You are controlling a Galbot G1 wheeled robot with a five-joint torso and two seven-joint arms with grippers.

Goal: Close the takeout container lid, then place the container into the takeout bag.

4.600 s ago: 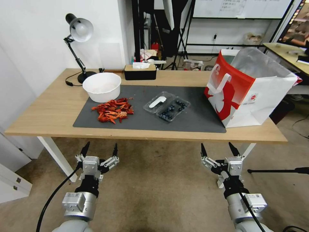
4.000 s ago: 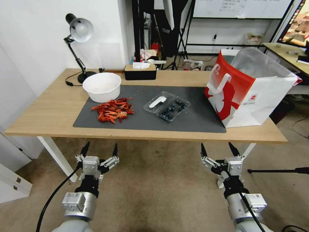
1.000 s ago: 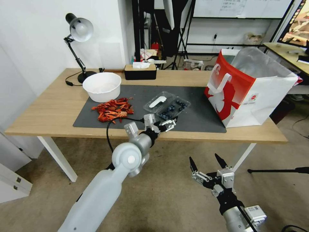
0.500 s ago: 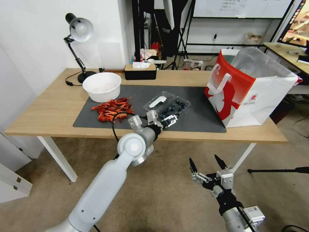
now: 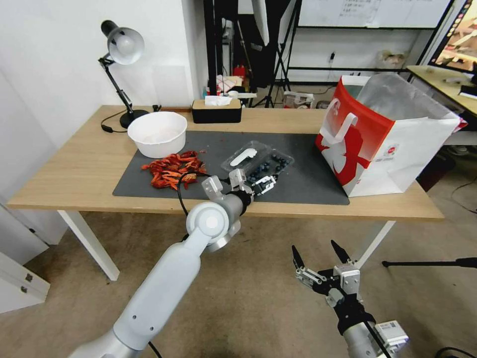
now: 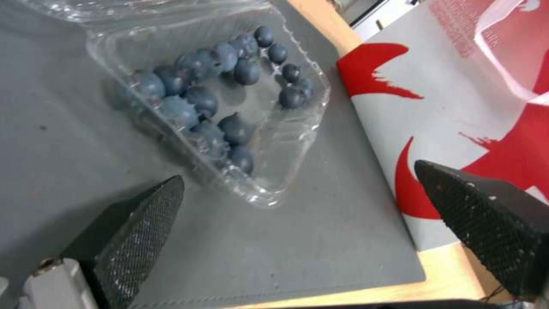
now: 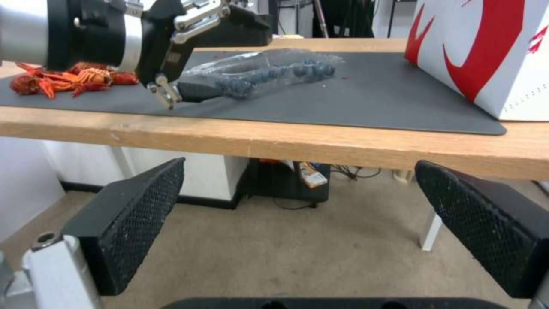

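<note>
Takeout container (image 5: 268, 168) is sitting flopped open on the dark mat (image 5: 308, 184), about mid-counter toward the front edge, blueberries (image 6: 220, 103) loose in the tray half and the lid (image 5: 242, 157) lying flat on the far-left side, sticker up. Nothing's shut yet. Left gripper (image 5: 259, 185) has its fingers (image 6: 143, 219) spread wide right at the tray's near corner, not touching; my guess is it's lining up to flip the lid over. Takeout bag (image 5: 382, 134) stands open at the counter's right end, mouth up, ready for the drop. Right gripper (image 5: 318, 256) hangs below the front edge, fingers wide, idle.
</note>
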